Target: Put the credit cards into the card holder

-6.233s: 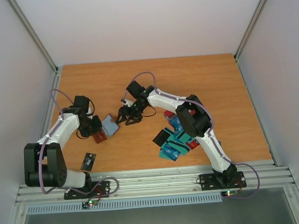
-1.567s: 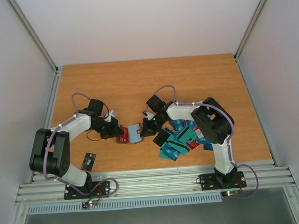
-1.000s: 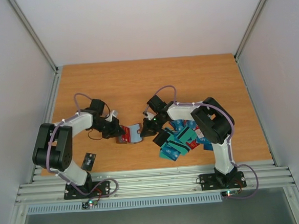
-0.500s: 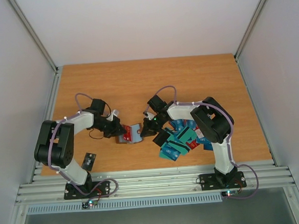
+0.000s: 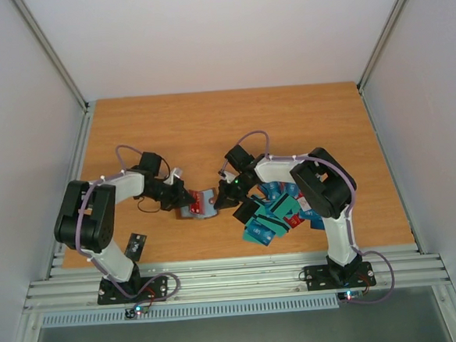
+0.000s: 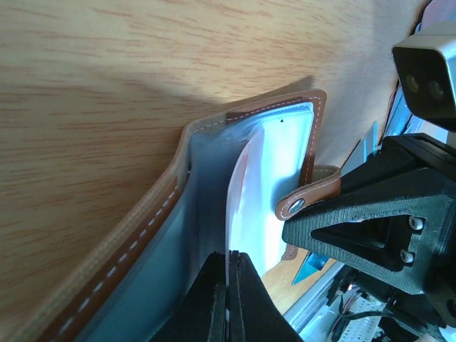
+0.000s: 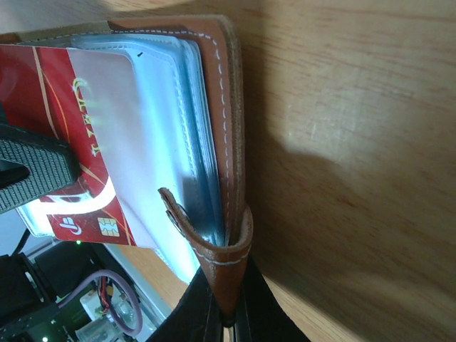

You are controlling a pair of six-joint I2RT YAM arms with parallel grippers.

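The card holder (image 5: 207,203) lies open on the wooden table (image 5: 209,117), right between the two grippers. It is brown, like leather, with pale stitches along its edge. Inside it are clear sleeves (image 7: 174,107) that look shiny and bluish, stacked like pages. A small brown snap strap (image 6: 313,196) with a round metal stud sticks out from one side. The right gripper (image 7: 226,313) has its jaws closed tight on the brown snap strap of the holder. The left gripper (image 6: 228,285) has its jaws closed tight on a red credit card (image 7: 64,142). This card is thin, flat and glossy, with gold writing, a white swoosh and a small chip. Its far end sits under a clear sleeve and looks milky there. Seen from its edge, the card bends a little. Just to the right of the holder, beside the right arm, is a pile of credit cards (image 5: 274,215) in teal, blue, red and black, lying crisscross. One dark card (image 5: 135,245) lies alone near the left arm's base.
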